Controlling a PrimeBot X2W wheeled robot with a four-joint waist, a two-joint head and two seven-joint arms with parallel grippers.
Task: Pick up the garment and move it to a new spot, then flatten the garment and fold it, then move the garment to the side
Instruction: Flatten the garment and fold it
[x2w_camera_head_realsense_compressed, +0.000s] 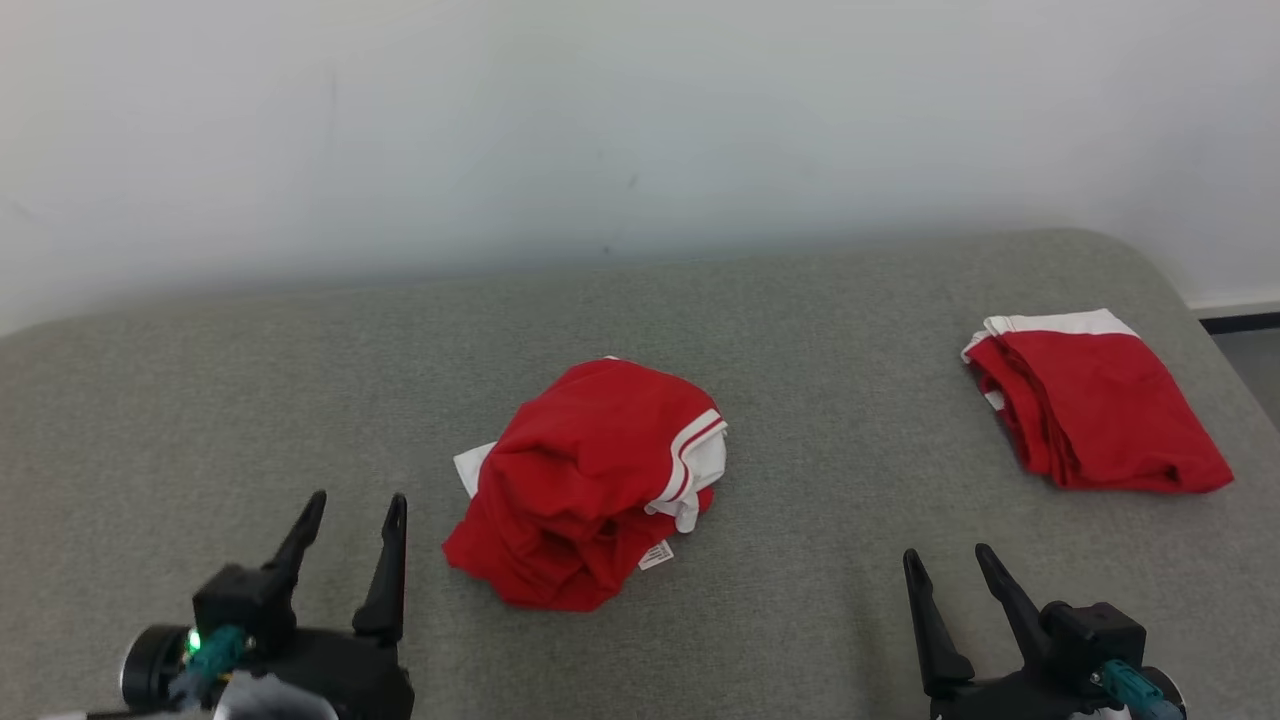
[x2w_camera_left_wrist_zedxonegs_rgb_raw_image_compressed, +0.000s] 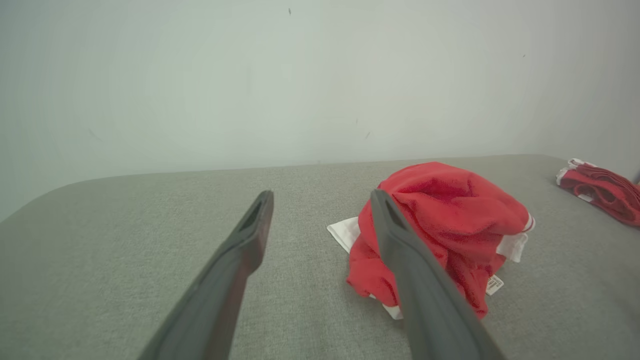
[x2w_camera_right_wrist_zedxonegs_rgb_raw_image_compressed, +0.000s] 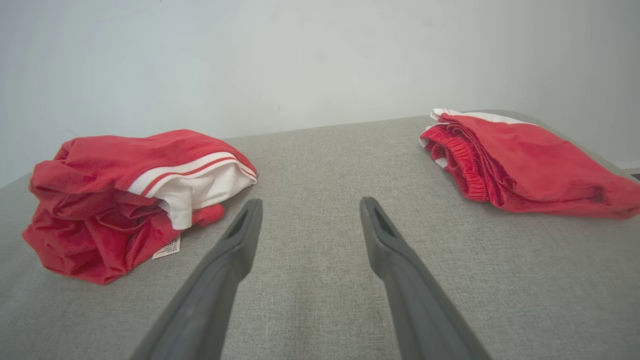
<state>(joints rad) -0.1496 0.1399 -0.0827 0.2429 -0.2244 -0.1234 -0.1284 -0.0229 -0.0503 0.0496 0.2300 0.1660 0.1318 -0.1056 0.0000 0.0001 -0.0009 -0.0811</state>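
hidden: crumpled garment (x2w_camera_head_realsense_compressed: 590, 480) bunched, shape unclear, partly behind a finger in left wrist view | left gripper (x2w_camera_head_realsense_compressed: 358, 498): spread wide, empty, near it, not touching | right gripper (x2w_camera_head_realsense_compressed: 946, 553): spread wide, empty | place: mid grey surface (x2w_camera_head_realsense_compressed: 200, 400), folded garment (x2w_camera_head_realsense_compressed: 1095, 405) far right

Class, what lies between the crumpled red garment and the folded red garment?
Bare grey fabric surface separates the crumpled red garment from the folded red garment; head view shows it.
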